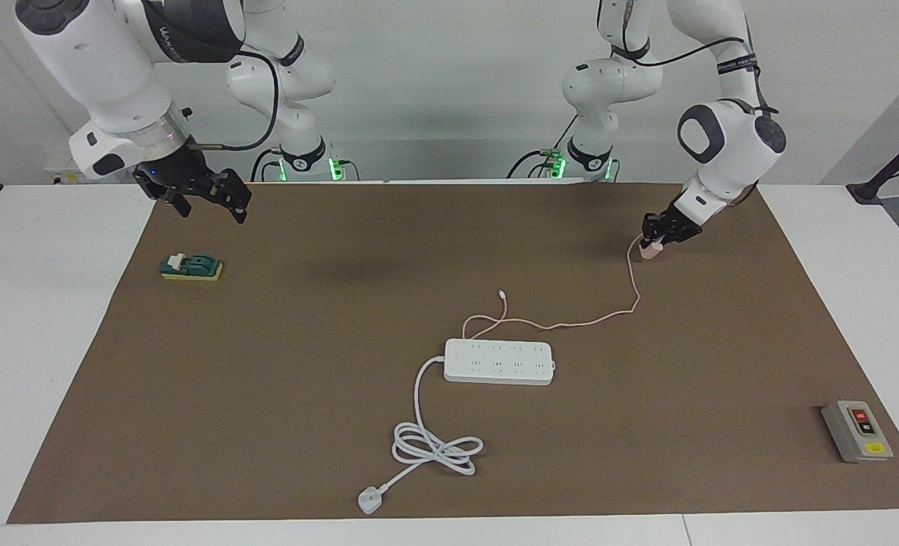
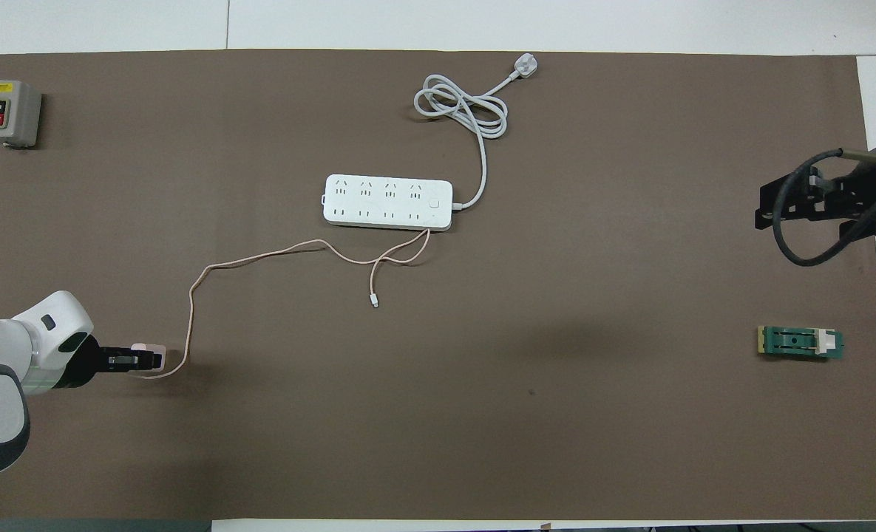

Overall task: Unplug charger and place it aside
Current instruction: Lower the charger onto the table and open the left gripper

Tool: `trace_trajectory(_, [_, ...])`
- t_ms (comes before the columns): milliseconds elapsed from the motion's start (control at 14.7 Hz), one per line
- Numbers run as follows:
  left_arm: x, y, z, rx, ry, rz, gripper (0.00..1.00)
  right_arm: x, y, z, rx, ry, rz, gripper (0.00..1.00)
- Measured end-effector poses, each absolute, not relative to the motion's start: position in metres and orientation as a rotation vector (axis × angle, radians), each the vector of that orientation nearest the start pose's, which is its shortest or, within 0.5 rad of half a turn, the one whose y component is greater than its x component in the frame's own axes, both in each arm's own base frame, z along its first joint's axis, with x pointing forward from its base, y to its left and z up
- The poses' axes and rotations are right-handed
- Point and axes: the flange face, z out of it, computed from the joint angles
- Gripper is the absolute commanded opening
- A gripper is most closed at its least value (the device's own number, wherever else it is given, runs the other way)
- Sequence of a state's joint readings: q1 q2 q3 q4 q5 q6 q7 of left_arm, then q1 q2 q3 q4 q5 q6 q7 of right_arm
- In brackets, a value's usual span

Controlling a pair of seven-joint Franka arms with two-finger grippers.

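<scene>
- A brown mat point(image 1: 282, 379) covers most of a white table point(image 1: 39, 303) before a pale wall; both arm bases stand at the mat's 12 o'clock edge in the facing view.
- The charger point(image 1: 649, 249), a small pink cube, is clamped in the left gripper point(image 1: 655, 241), low over or resting on the mat toward the left arm's end; in the overhead view it sits at about 8 o'clock from the power strip point(image 2: 388, 202). I cannot tell whether it touches the mat.
- It is already out of the strip and well apart from it. The remaining move looks like a release, so what matters is the gap under the cube.
- The gripper points down and toward the table's middle, with the cube at its fingertips. The pink cable point(image 1: 570, 324) trails from there toward the strip, loops beside it, and ends in a loose connector point(image 1: 501, 294).
- Nothing stands under the cube, and the cable lies slack, so it should not tug.
- The right gripper point(image 1: 206, 199) waits raised over the mat's corner at the right arm's end; it is open.
- Below it lies a green block point(image 1: 191, 267); a grey switch box point(image 1: 857, 431) sits at 4 o'clock in the facing view; the strip's white cord point(image 1: 434, 444) coils farther from the robots.
</scene>
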State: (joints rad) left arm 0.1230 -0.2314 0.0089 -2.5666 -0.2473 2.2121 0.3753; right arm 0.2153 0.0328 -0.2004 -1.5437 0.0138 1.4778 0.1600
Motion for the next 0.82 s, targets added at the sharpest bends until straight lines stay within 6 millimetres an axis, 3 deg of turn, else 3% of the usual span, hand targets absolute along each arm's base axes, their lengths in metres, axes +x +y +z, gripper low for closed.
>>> trace_trajectory(204, [0.414, 0.047, 0.336, -3.352, 0.14, 0.12, 0.0, 0.536, 0.026, 0.616, -3.156, 0.15, 0.155, 1.0])
trace_trajectory(272, [0.413, 0.047, 0.335, -3.351, 0.139, 0.122, 0.07, 0.534, 0.031, 0.617, -3.159, 0.134, 0.146, 1.0])
trace_trajectory(409, [0.412, 0.047, 0.332, -3.348, 0.135, 0.111, 0.27, 0.538, 0.039, 0.614, -3.164, 0.109, 0.1, 1.0])
trace_trajectory(545, [0.41, 0.046, 0.328, -3.34, 0.138, 0.088, 0.64, 0.545, 0.034, 0.606, -3.167, 0.085, 0.093, 1.0])
trace_trajectory(613, [0.41, 0.045, 0.327, -3.338, 0.145, 0.083, 0.74, 0.547, 0.027, 0.604, -3.167, 0.063, 0.092, 1.0])
trace_trajectory(817, [0.411, 0.046, 0.328, -3.336, 0.144, 0.068, 0.9, 0.549, 0.022, 0.602, -3.167, 0.038, 0.098, 1.0])
